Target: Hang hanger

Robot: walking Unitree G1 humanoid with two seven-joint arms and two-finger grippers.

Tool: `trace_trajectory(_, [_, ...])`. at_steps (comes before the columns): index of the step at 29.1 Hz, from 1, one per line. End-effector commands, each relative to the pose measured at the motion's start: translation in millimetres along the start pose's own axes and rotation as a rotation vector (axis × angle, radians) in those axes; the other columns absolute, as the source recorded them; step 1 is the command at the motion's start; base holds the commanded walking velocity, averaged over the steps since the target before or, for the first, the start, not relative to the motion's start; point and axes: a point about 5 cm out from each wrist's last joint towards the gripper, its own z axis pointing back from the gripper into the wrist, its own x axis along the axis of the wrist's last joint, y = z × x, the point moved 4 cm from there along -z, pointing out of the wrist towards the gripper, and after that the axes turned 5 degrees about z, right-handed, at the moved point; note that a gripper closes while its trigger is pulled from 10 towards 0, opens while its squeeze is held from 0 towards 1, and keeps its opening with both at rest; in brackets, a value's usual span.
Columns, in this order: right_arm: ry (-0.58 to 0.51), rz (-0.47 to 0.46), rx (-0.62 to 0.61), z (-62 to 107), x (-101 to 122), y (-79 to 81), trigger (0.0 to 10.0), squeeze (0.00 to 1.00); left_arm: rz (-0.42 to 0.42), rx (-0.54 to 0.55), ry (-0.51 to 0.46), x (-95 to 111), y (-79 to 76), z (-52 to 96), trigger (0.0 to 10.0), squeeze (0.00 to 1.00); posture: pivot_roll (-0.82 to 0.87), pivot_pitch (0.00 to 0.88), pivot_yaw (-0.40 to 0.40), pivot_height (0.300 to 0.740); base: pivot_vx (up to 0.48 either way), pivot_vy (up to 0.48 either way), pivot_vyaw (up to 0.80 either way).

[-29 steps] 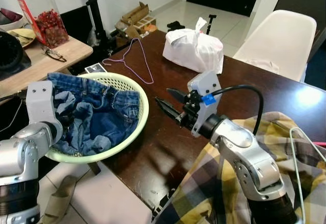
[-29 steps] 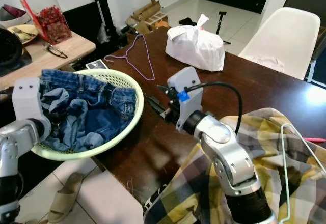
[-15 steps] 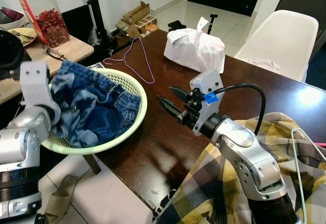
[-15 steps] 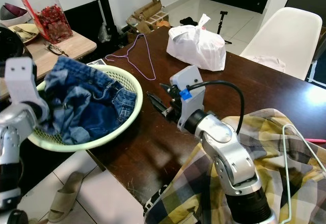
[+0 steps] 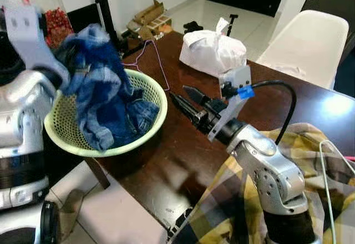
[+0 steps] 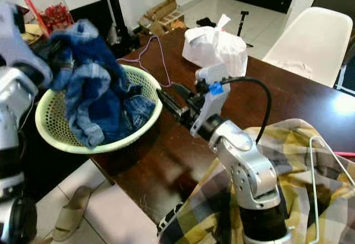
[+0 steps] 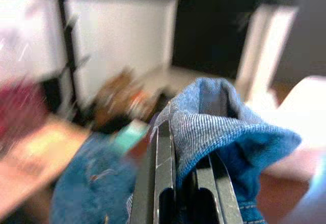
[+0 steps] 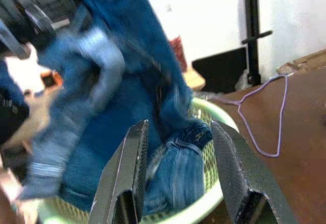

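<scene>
So the thin purple wire hanger (image 5: 148, 61) is lying flat on the dark brown wooden table (image 5: 166, 155), at the far corner behind the pale green plastic mesh basket (image 5: 66, 138), with its hook pointing off toward the table edge, and nothing is touching it. Over on the right there's also a white wire hanger (image 6: 313, 183) resting on the yellow and navy plaid shirt (image 6: 288, 144). The left gripper (image 7: 175, 183) is pinched tight on a fold of the blue denim jeans (image 5: 102, 94), holding them up above the basket so the rest hangs down into it. That left arm is raised high with the wrist up near the top of the view. The right gripper (image 5: 186, 101) has its fingers (image 8: 232, 168) spread apart with nothing between them, stretched out low over the table and pointing at the basket rim and the dangling jeans. A tied white plastic bag (image 5: 213, 52) sits further back on the table.
</scene>
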Motion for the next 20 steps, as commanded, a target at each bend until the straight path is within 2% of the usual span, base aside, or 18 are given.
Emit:
trace_trajectory(1, [-0.017, -0.051, -0.043, 0.0, 0, -8.2, 10.0, 0.0, -0.006, -0.121, -0.167, 44, -24.2, -7.6, 0.0, 0.0, 0.05, 0.112, 0.012, 0.74, 0.0, 0.0, 0.0])
trace_trajectory(4, [-0.022, -0.063, -0.05, -0.2, 1, -9.3, 10.0, 0.0, -0.004, -0.141, -0.191, 51, -27.7, -10.3, 0.0, 0.0, 0.05, 0.112, 0.012, 0.74, 0.0, 0.0, 0.0])
trace_trajectory(6, [-0.043, -0.093, -0.068, -0.4, 4, -11.9, 10.0, 0.0, -0.011, -0.174, -0.248, 74, -32.4, -19.6, 0.0, 0.0, 0.06, 0.109, 0.012, 0.74, 0.0, 0.0, 0.0])
trace_trajectory(7, [-0.043, -0.093, -0.068, -0.4, 4, -11.9, 10.0, 0.0, -0.011, -0.174, -0.248, 74, -32.4, -19.6, 0.0, 0.0, 0.06, 0.109, 0.012, 0.74, 0.0, 0.0, 0.0])
trace_trajectory(8, [-0.055, -0.108, -0.085, -0.3, 5, -14.1, 10.0, 0.0, -0.025, -0.188, -0.272, 84, -33.9, -23.6, 0.0, 0.0, 0.06, 0.108, 0.015, 0.74, 0.0, 0.0, 0.0])
trace_trajectory(10, [-0.096, -0.17, -0.154, 1.1, 9, -25.8, 10.0, 0.0, -0.059, -0.211, -0.311, 101, -36.2, -31.0, 0.0, 0.0, 0.06, 0.107, 0.018, 0.74, 0.0, 0.0, 0.0])
trace_trajectory(15, [-0.114, -0.193, -0.172, 3.2, 10, -31.0, 10.0, 0.0, -0.088, -0.21, -0.322, 106, -35.9, -32.7, 0.0, 0.0, 0.06, 0.11, 0.027, 0.74, 0.0, 0.0, 0.0])
trace_trajectory(16, [-0.098, -0.165, -0.184, 6.0, 7, -34.3, 10.0, 0.0, -0.086, -0.203, -0.324, 107, -33.4, -32.4, 0.0, 0.0, 0.06, 0.111, 0.032, 0.74, 0.0, 0.0, 0.0])
trace_trajectory(19, [-0.068, -0.132, -0.203, 9.3, 1, -37.9, 10.0, 0.0, -0.069, -0.19, -0.318, 105, -27.4, -32.0, 0.0, 0.0, 0.06, 0.114, 0.036, 0.74, 0.0, 0.0, 0.0])
trace_trajectory(20, [-0.047, -0.132, -0.206, 9.8, -3, -38.0, 10.0, 0.0, -0.031, -0.194, -0.304, 100, -25.3, -31.0, 0.0, 0.0, 0.06, 0.116, 0.036, 0.74, 0.0, 0.0, -0.8])
